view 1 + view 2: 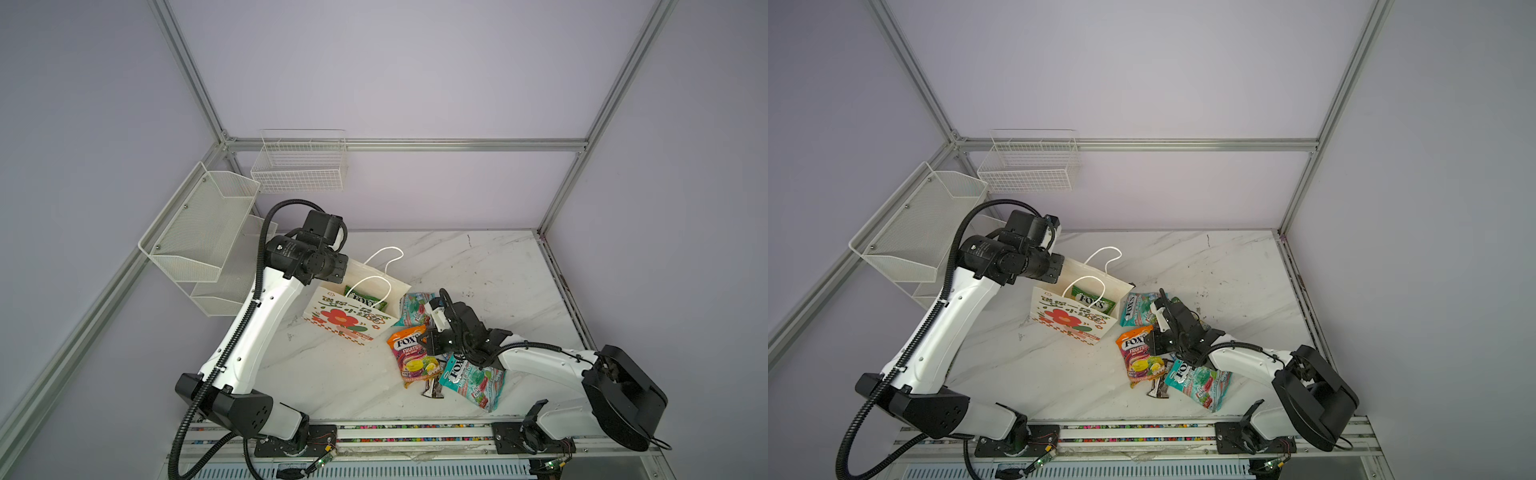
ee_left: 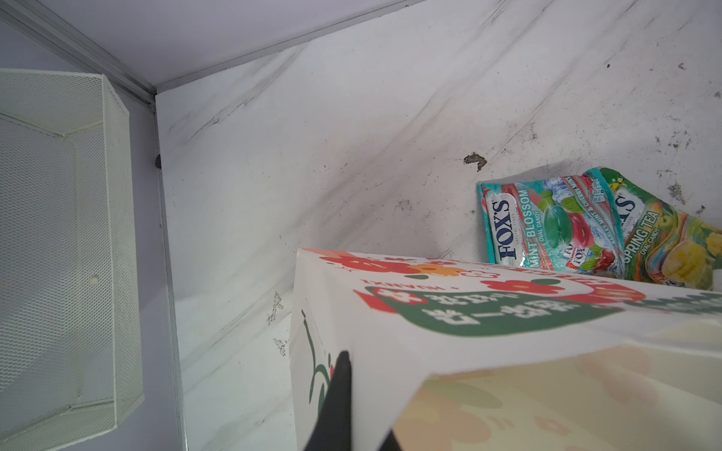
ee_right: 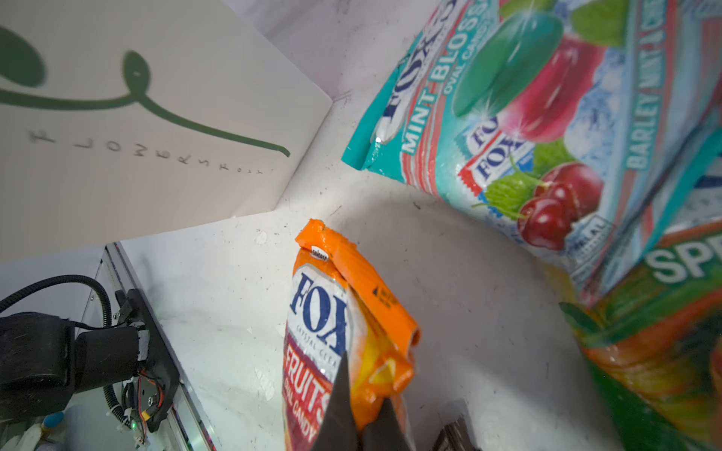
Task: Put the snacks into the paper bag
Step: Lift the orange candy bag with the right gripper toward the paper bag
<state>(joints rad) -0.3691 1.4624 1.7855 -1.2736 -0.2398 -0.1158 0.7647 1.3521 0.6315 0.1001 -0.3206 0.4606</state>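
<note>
The white paper bag (image 1: pixel 332 318) (image 1: pixel 1059 318) stands open with a green FOX'S packet (image 1: pixel 365 300) (image 1: pixel 1092 300) inside. My left gripper (image 1: pixel 345 266) (image 2: pixel 367 410) is shut on the bag's (image 2: pixel 469 351) rim, one finger outside the wall. My right gripper (image 1: pixel 424 338) (image 3: pixel 363 410) is shut on the upper edge of the orange FOX'S packet (image 1: pixel 411 353) (image 3: pixel 332 312), which lies right of the bag. A teal packet (image 1: pixel 413 309) (image 3: pixel 508 117) lies behind it, with a green-yellow one (image 2: pixel 664 242) beside it. Another teal packet (image 1: pixel 473 380) and a dark-brown wrapper (image 1: pixel 433 388) lie nearer the front.
White wire baskets (image 1: pixel 299 166) and mesh baskets (image 1: pixel 199 232) hang on the back and left walls. A metal rail (image 1: pixel 415 432) runs along the table's front edge, where both arm bases are mounted. The right arm's forearm (image 1: pixel 540 361) lies low over the table's right side.
</note>
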